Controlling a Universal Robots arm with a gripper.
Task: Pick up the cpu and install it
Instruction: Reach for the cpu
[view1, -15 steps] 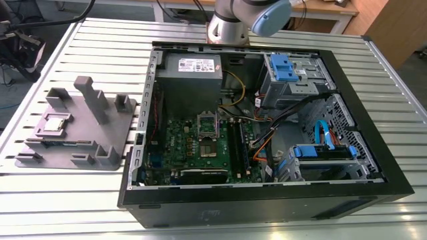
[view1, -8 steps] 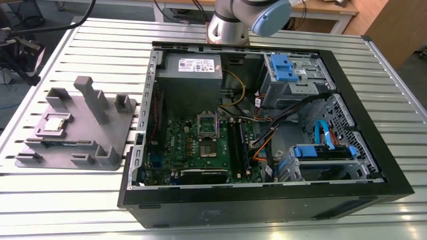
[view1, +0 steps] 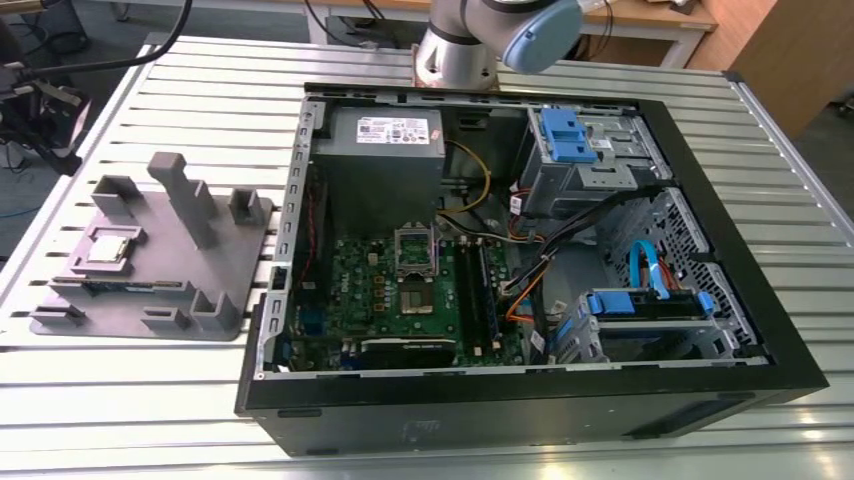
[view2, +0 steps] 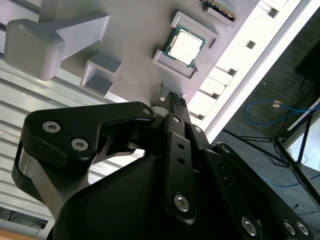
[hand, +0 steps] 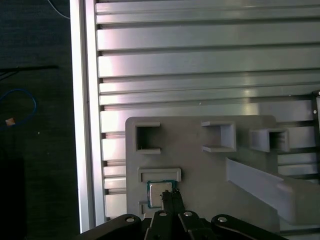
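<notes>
The cpu (view1: 110, 247) is a small square chip with a shiny metal top. It lies flat in a shallow framed pocket of the grey plastic tray (view1: 160, 300), at the exterior view's left. In both wrist views my gripper (hand: 168, 196) hovers above the tray with its thin black fingertips pressed together and nothing between them. In the first wrist view the tips overlap the edge of the cpu (hand: 158, 192). In the second wrist view the cpu (view2: 185, 46) sits a short way beyond the gripper (view2: 173, 98). The motherboard (view1: 367, 290) lies in the open computer case, its socket (view1: 415, 252) bare.
The tray has upright posts (view1: 183, 195) and small box-shaped holders (hand: 219, 136) near the cpu. The open black case (view1: 534, 400) holds a grey power supply (view1: 384, 135), blue drive brackets (view1: 567, 135) and loose cables. The slatted metal table's edge (hand: 82, 125) runs beside the tray.
</notes>
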